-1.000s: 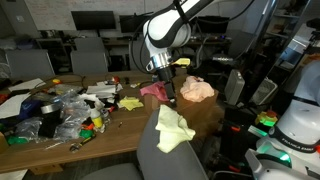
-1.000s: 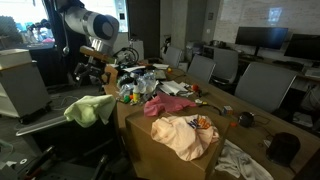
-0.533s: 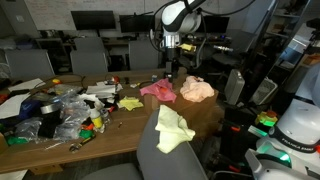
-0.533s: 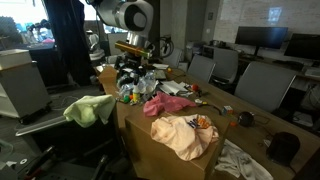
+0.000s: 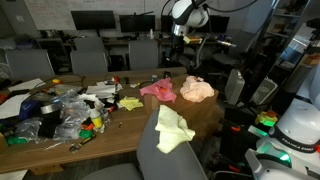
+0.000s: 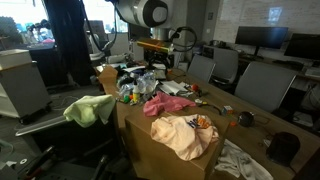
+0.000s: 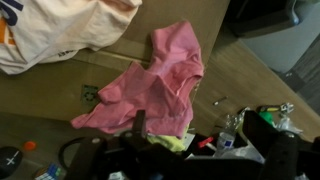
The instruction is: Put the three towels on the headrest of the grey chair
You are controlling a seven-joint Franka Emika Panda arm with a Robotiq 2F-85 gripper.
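Pale yellow soft towel (image 5: 172,128) is lying draped over the rounded grey fabric chair headrest (image 5: 148,150), while crumpled pink (image 5: 158,90) and peach-orange (image 5: 197,89) towels are resting on the brown cardboard box (image 5: 125,122), the black gripper (image 5: 177,36) hanging wide and empty above.

No legible text, number or brand anywhere except FRANKA EMIKA on the robot base. Coloured print (image 6: 201,122) on peach towel (image 6: 178,138): too blurred to read, same in wrist view. Packaging in table clutter (image 5: 62,108): labels too small. Wall board (image 6: 287,14): faint marks, illegible.
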